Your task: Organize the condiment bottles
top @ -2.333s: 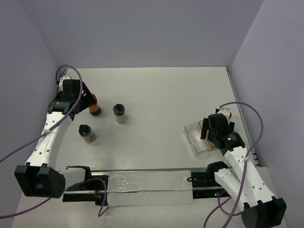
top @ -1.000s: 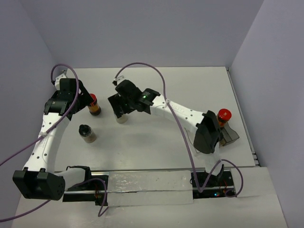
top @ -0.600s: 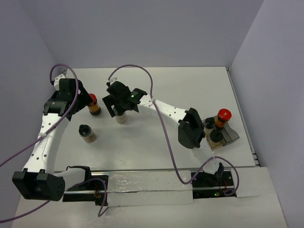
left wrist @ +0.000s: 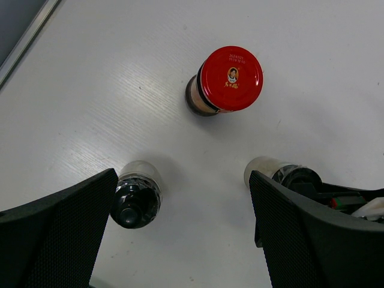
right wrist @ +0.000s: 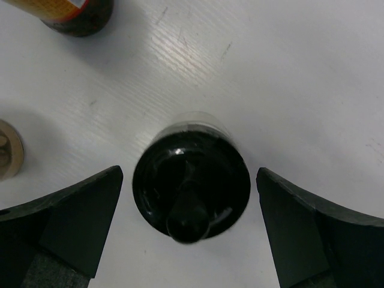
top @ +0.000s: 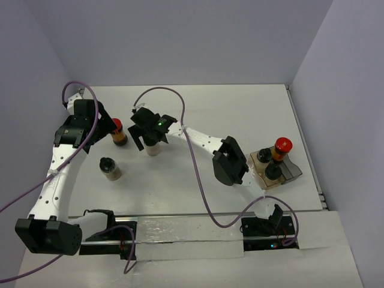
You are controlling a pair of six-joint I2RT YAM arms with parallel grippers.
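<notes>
The right gripper (right wrist: 189, 175) hangs spread over the middle black-capped jar (right wrist: 191, 201), one dark finger (right wrist: 72, 219) on each side with a clear gap to the cap, so it grips nothing. From above, that gripper's body hides most of the jar, leaving only its pale lower part visible. In the right wrist view the jar shows a glossy black round cap with a raised knob and a rim of clear glass behind it. At the top edge of this view the red-capped jar (right wrist: 72, 11) is cut down to a slice of brown body and orange label. At the left edge a beige round shape (right wrist: 8, 157) is cropped too far to identify. The left gripper (left wrist: 181, 183) is also spread and empty above the white, faintly streaked table (left wrist: 90, 90). Its matte, mesh-textured fingers (left wrist: 60, 237) fill the lower corners of its wrist view. Between and beyond them stands the red-capped jar, its smooth red lid printed with a small emblem and text too fine to read. The near black-capped jar (left wrist: 137, 199) sits just beside the left finger. The middle jar shows at lower right, partly hidden by the right gripper's hardware. At the table's right side stands the clear plastic tray (top: 294, 172), its walls hard to trace against the white. In it stand a second red-capped jar (top: 282, 146), a rear tray jar (top: 263, 156) and a front tray jar (top: 273, 171), the last two black-capped. How their contents look cannot be told at this size.
</notes>
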